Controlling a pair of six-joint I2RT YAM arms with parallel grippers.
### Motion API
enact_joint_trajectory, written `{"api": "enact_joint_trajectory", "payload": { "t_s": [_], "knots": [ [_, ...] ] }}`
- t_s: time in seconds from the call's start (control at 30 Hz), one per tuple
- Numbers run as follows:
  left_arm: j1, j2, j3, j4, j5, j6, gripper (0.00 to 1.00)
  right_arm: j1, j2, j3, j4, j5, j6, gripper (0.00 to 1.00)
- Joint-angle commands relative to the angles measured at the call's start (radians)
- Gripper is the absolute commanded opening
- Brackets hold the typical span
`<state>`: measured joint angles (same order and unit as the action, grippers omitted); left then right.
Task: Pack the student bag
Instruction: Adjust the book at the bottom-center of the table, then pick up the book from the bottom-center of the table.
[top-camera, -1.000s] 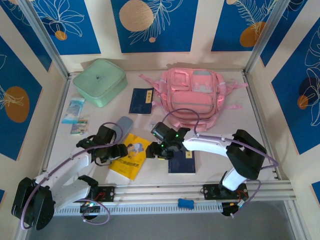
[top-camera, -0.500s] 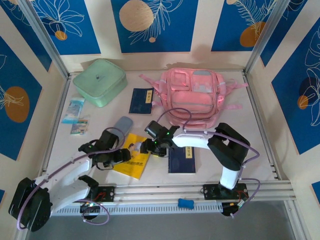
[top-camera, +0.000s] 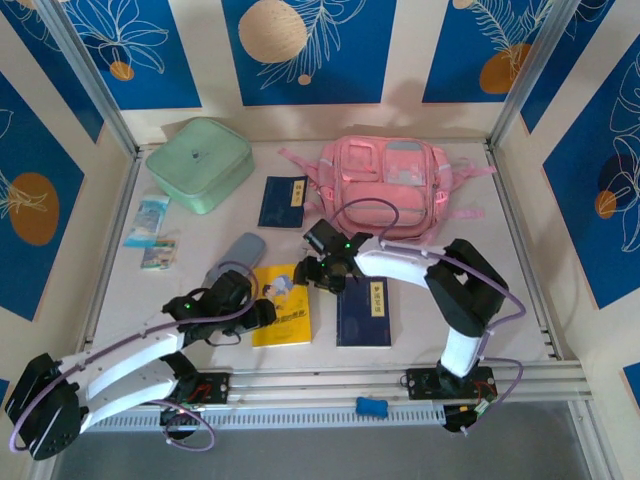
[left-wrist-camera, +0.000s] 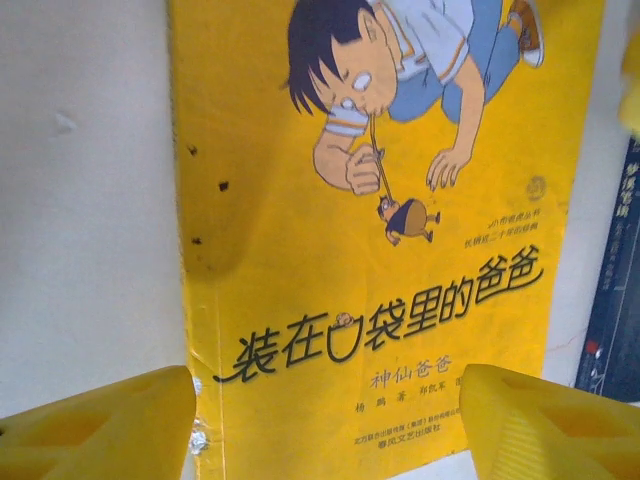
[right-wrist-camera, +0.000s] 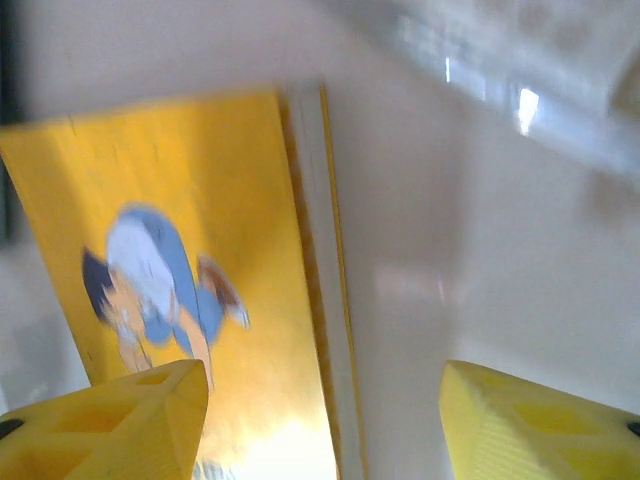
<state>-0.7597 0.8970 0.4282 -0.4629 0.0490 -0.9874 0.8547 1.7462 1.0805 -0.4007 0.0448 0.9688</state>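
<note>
The student bag (top-camera: 390, 190), a pink backpack, lies at the back of the table, right of centre. A yellow picture book (top-camera: 282, 318) lies flat near the front. My left gripper (top-camera: 262, 315) hovers open over the book's left part. In the left wrist view its yellow fingertips (left-wrist-camera: 100, 425) are spread above the book's cover (left-wrist-camera: 400, 220), holding nothing. My right gripper (top-camera: 312, 272) stands open at the book's far right corner. In the right wrist view its fingers (right-wrist-camera: 110, 420) straddle the page edge of the book (right-wrist-camera: 200, 260).
A dark blue book (top-camera: 364, 312) lies just right of the yellow one, and another (top-camera: 284, 201) sits beside the bag. A mint green zip case (top-camera: 200, 163) is at the back left. A grey-blue pouch (top-camera: 235, 255) and small packets (top-camera: 148, 220) lie on the left.
The yellow book has turned from a slant to square with the table's front edge. My left gripper slid right over it and narrowed slightly. My right gripper moved back to its far corner.
</note>
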Motion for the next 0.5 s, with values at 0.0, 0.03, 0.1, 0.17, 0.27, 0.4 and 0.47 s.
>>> {"api": "enact_joint_trajectory", "payload": {
  "t_s": [0.0, 0.03, 0.1, 0.17, 0.27, 0.4, 0.47],
  "knots": [
    [0.010, -0.013, -0.043, -0.002, -0.045, -0.018, 0.67, 0.079, -0.063, -0.057, -0.077, -0.007, -0.001, 0.63],
    [0.010, -0.012, -0.049, 0.010, -0.044, -0.016, 0.67, 0.093, -0.065, -0.070, -0.071, -0.010, 0.020, 0.62],
    [0.013, -0.010, -0.059, 0.032, -0.034, -0.010, 0.65, 0.124, -0.075, -0.100, -0.038, -0.007, 0.059, 0.61],
    [0.013, -0.001, -0.071, 0.040, -0.032, -0.003, 0.65, 0.152, -0.070, -0.104, -0.012, 0.010, 0.079, 0.60],
    [0.013, 0.001, -0.100, 0.086, -0.005, -0.003, 0.61, 0.172, -0.038, -0.078, -0.011, 0.028, 0.086, 0.59],
    [0.014, -0.013, -0.123, 0.134, 0.020, 0.007, 0.57, 0.174, -0.010, -0.076, 0.020, 0.040, 0.102, 0.58],
    [0.013, -0.010, -0.121, 0.142, 0.024, 0.011, 0.56, 0.181, -0.004, -0.068, 0.027, 0.039, 0.100, 0.58]
  ]
}}
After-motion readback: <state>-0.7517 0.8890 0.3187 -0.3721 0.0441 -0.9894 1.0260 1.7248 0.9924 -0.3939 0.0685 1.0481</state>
